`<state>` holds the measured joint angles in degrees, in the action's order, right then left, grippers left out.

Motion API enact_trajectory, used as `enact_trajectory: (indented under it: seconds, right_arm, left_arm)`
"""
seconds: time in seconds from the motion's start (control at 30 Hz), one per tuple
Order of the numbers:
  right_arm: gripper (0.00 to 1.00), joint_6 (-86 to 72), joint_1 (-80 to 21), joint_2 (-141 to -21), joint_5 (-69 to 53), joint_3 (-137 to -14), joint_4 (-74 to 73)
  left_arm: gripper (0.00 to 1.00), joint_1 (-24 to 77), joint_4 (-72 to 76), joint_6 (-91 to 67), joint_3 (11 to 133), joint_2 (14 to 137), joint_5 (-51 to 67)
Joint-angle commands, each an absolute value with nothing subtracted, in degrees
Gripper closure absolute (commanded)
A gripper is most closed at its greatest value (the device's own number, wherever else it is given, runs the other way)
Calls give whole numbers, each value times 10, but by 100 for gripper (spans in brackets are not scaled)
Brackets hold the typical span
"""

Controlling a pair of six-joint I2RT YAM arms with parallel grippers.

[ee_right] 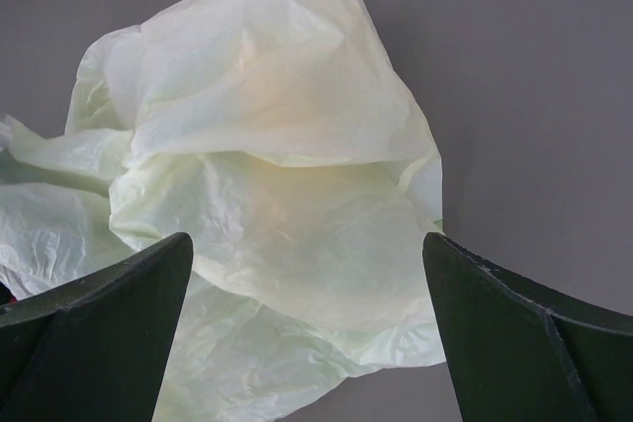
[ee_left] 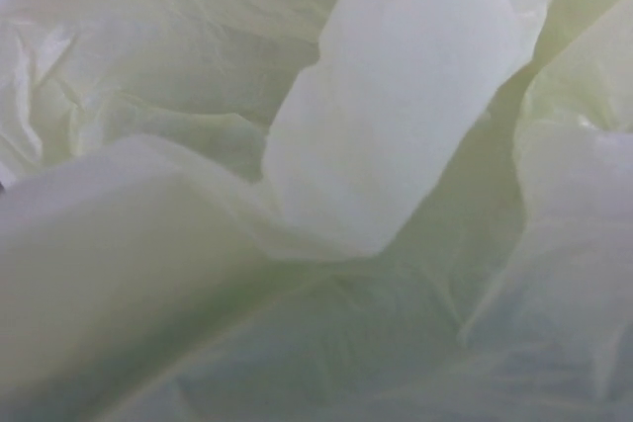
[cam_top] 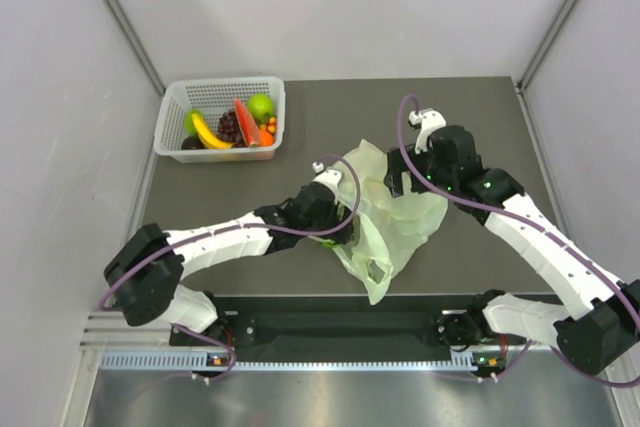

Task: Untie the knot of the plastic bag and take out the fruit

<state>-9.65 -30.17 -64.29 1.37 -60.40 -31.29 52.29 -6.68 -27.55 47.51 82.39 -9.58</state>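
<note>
The pale green plastic bag [cam_top: 392, 209] lies crumpled and flattened in the middle of the table. One handle loop [cam_top: 374, 271] lies open at its near end, and no knot shows. My left arm's wrist [cam_top: 318, 209] reaches into the bag's left side. Its fingers are hidden by plastic, which fills the left wrist view [ee_left: 316, 244]. My right gripper [ee_right: 307, 244] stands open well above the bag's far right part [ee_right: 277, 165], holding nothing. The fruit sits in the white basket [cam_top: 172, 107]: a banana [cam_top: 210, 133], a red wedge [cam_top: 245, 122], a small orange [cam_top: 268, 128] and a green piece [cam_top: 192, 122].
The basket stands at the table's far left corner and also holds dark grapes [cam_top: 229, 127] and a light green apple [cam_top: 261, 105]. Grey walls close in the table on both sides. A dark rail [cam_top: 340, 327] runs along the near edge.
</note>
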Motion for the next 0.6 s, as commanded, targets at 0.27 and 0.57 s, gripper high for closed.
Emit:
enact_trajectory:
  seconds: [0.27,0.57]
  right_arm:
    - [0,-98,-292,-630,-12,-618,-299]
    - [0,-95,-292,-628,-18,-615,-298]
  left_arm:
    - [37,529,39,-325,361,584,-50]
    - [43,528,87,-329,285,466,-12]
